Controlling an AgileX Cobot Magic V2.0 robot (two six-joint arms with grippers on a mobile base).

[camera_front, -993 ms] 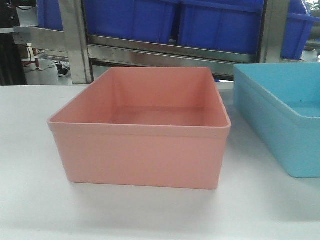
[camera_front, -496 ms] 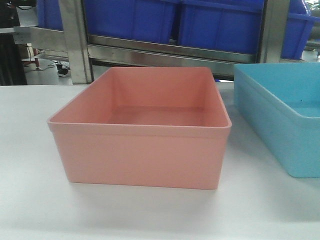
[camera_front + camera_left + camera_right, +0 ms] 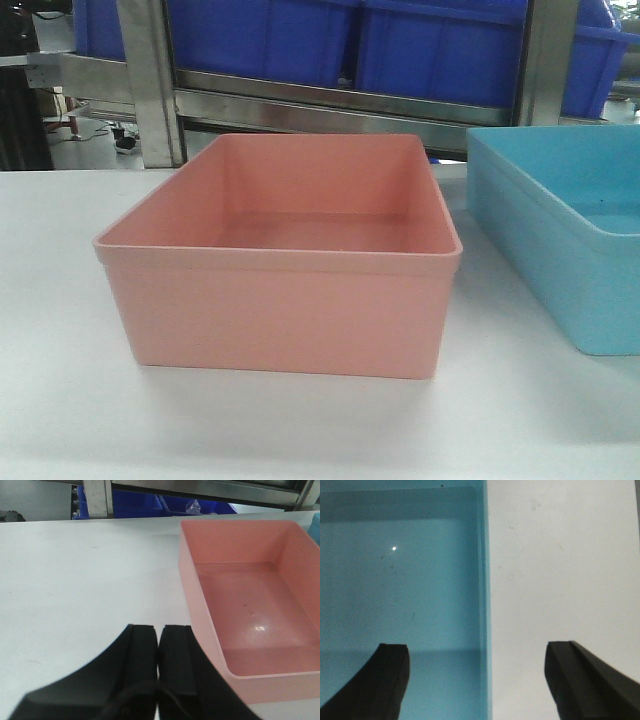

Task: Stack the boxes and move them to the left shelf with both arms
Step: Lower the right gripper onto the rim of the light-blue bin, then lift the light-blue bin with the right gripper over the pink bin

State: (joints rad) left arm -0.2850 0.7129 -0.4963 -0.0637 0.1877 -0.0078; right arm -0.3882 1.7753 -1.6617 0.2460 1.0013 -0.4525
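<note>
On the white table (image 3: 60, 400) the pink box (image 3: 280, 320) and the blue box (image 3: 560, 250) stand side by side, near each other but not touching, both empty and upright. Behind them a steel rack (image 3: 150, 90) holds dark blue crates (image 3: 440, 50); the left shelf itself I cannot pick out in any view.

Against the front view of a second ago almost nothing has changed. The pink box sits perhaps a hair further left, if at all, and the blue box has not shifted. No lift has begun and the stacking is not yet started.

The left end effector (image 3: 159, 630) is clenched with its fingers pressed together on nothing. It is held back short of the pink box, out of the front view.

The right end effector (image 3: 476, 649) is spread wide and grasps nothing. It straddles one side wall of the blue box, with one finger (image 3: 390, 680) over the box's floor and the other over the table outside.

My judgement is that the right arm is lined up to come down and pinch that wall, which would be the first grip of the task. The left fingers would have to part before they could take the pink box's wall. One-sided grips may let a box tilt.
</note>
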